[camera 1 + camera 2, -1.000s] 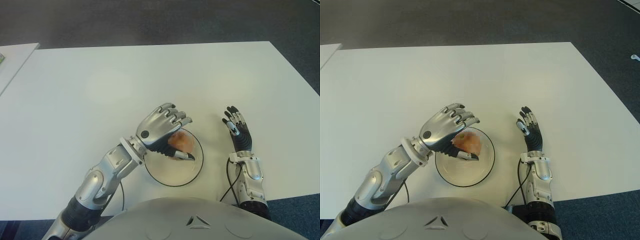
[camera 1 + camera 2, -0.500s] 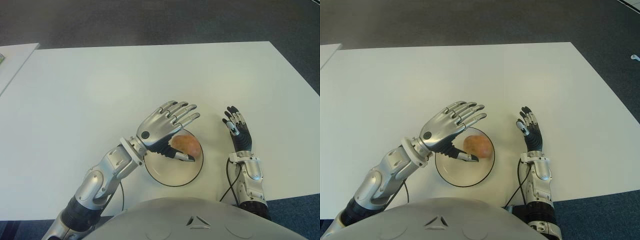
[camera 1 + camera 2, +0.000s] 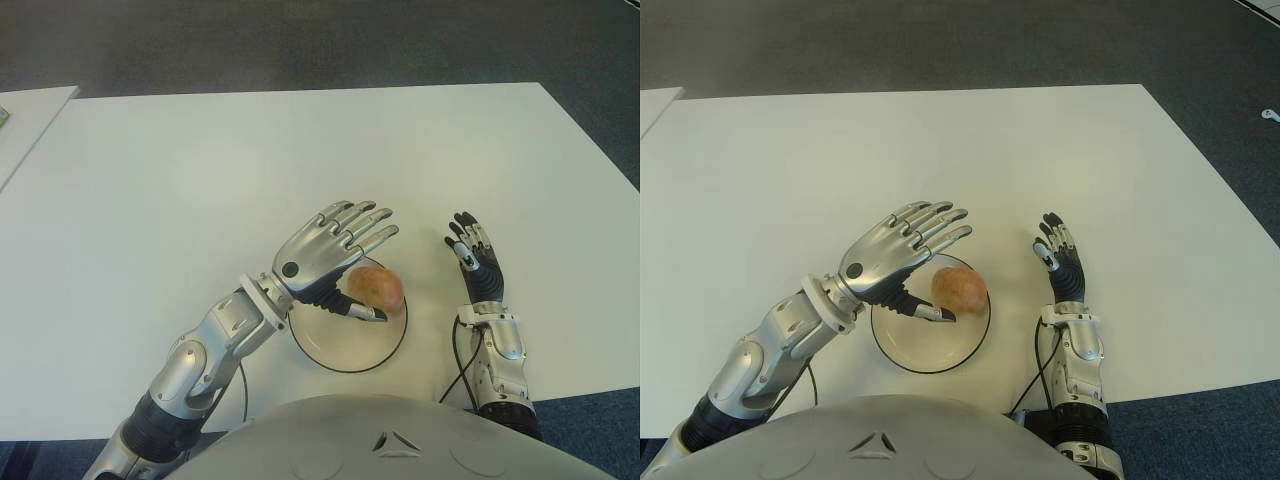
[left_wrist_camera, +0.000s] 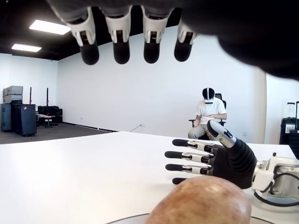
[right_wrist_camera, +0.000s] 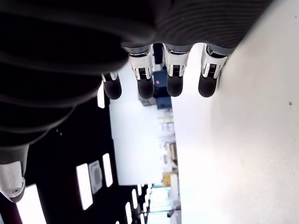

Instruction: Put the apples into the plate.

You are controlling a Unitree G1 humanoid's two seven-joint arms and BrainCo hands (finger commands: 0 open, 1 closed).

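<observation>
A reddish-yellow apple (image 3: 375, 287) lies in the round white plate (image 3: 340, 350) with a dark rim, toward the plate's far right side; the left wrist view shows the same apple (image 4: 203, 201) close by. Above the plate's left half hovers my left hand (image 3: 335, 255), its fingers (image 3: 362, 228) spread and straightened, its thumb under the palm beside the apple, and nothing in its grasp. My right hand (image 3: 472, 255) shows to the right of the plate with its fingers extended, holding nothing.
The white table (image 3: 200, 170) stretches wide beyond the plate. A second table's corner (image 3: 25, 110) shows at the far left. In the left wrist view a person (image 4: 208, 114) sits on a chair far behind the table.
My left hand's fingers uncurled and let go of the apple, which rolled slightly right inside the plate. The right hand kept still.
</observation>
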